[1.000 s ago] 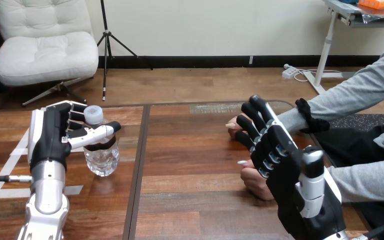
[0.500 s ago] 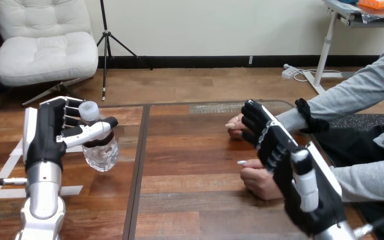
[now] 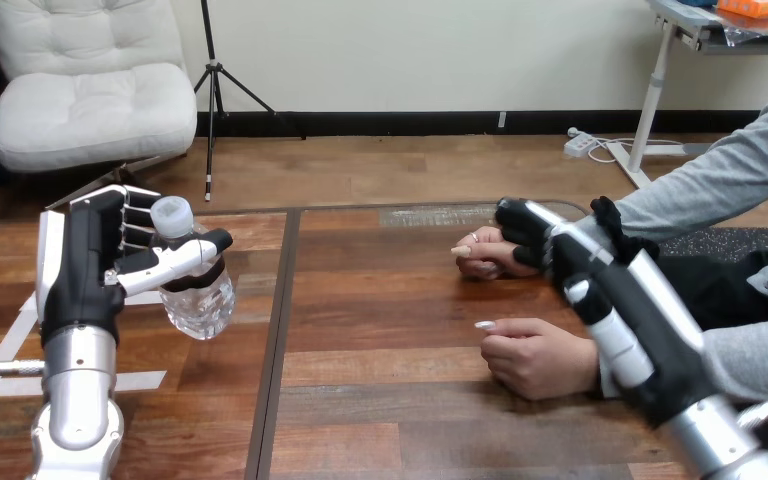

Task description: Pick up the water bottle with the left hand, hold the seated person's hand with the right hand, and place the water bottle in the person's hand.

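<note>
water bottle (image 3: 198, 300): one, clear with a white cap (image 3: 171, 212), at the left of the table (image 3: 390, 330); it is slightly tilted, and its base seems just clear of the wood.
handling: judged light, thin-walled, smooth and easily dented; it is best taken round the upper body under the cap, as it is now.
left hand (image 3: 85, 265): one, clamped on the bottle, with the thumb (image 3: 175, 265) laid across its front.
right hand (image 3: 585, 265): one, held open above the person's far hand (image 3: 482, 258) and not touching it.
person's hands: two, both rested on the table at the right; the person's near hand (image 3: 540, 358) is loosely curled and lies well apart from the bottle.
</note>
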